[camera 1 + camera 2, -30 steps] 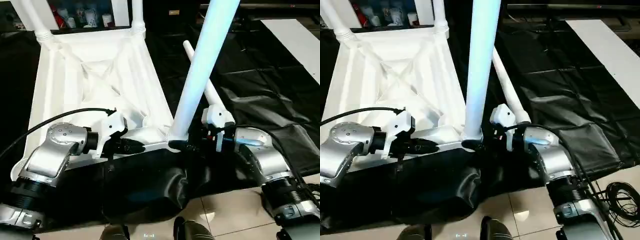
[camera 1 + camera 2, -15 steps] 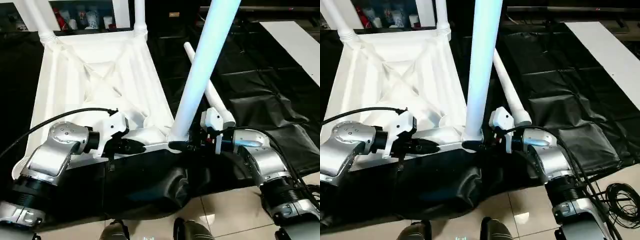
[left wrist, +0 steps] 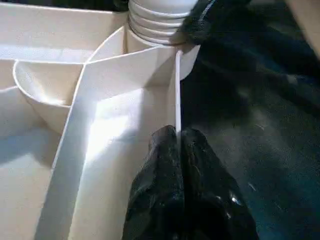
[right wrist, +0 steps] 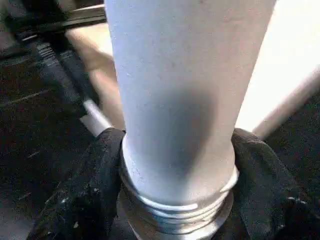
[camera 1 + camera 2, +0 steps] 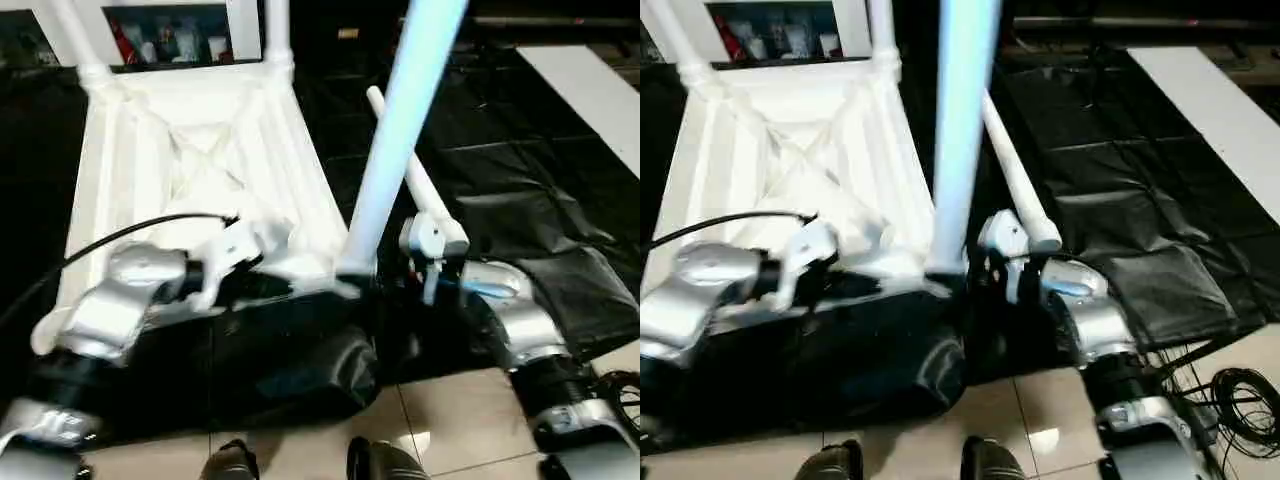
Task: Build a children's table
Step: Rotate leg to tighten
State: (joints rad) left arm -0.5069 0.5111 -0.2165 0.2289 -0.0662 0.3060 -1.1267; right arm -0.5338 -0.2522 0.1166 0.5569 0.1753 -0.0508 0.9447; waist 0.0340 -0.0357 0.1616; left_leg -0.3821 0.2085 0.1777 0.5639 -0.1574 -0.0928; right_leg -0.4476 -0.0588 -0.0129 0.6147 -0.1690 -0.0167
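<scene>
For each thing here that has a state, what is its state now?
Tabletop: upside down, ribs up.
Near leg: upright in its corner socket.
Loose leg: lying on the black sheet.
Left pincer: shut on the tabletop's edge wall.
Right pincer: closed around the near leg's base.

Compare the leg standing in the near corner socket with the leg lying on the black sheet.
The standing leg is upright in the tabletop's near corner socket; the lying leg rests flat on the black sheet, beside the tabletop.
The right tool is closed around the standing leg's threaded base; the lying leg is ungripped.
Both are long white tapered tubes.
</scene>
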